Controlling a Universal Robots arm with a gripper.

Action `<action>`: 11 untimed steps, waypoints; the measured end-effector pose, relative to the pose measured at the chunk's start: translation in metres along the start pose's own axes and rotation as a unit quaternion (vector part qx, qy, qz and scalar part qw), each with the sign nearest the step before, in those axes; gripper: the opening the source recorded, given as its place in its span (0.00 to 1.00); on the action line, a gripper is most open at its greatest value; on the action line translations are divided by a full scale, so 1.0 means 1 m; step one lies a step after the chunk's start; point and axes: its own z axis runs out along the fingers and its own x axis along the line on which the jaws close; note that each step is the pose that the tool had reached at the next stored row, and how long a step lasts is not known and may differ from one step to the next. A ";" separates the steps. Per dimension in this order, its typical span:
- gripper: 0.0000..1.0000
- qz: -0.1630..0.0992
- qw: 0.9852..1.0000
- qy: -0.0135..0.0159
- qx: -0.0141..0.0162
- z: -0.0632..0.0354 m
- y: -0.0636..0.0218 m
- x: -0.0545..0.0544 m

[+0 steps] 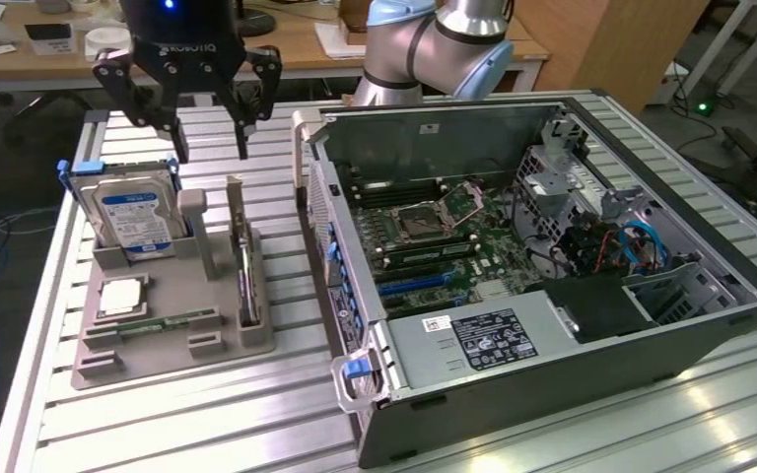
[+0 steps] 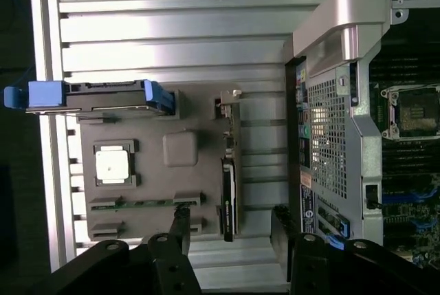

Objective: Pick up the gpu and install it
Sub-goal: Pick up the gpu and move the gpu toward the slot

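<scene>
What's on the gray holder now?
A hard drive, a processor, a memory stick and the gpu standing on edge. The holder hides the drive's and gpu's lower edges.

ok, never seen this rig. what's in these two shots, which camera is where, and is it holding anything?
It is one robot arm with a two-fingered hand. One picture comes from a camera off the arm, looking across the table. The other comes from a camera on the wrist, looking down past the fingers. On the slatted metal table sit a grey holder and an open computer case. The holder carries a hard drive with a blue label, a square processor chip, a memory stick and the gpu, standing on edge. The hand hangs above the holder, fingers apart, holding nothing. The gpu is not yet installed.
</scene>
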 end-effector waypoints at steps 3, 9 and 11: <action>0.59 -0.015 1.000 0.004 0.001 0.0026 -0.0001 0.000; 0.59 -0.037 0.999 0.008 0.002 0.0096 -0.0003 -0.002; 0.59 -0.037 0.999 0.008 0.002 0.0132 -0.0008 -0.002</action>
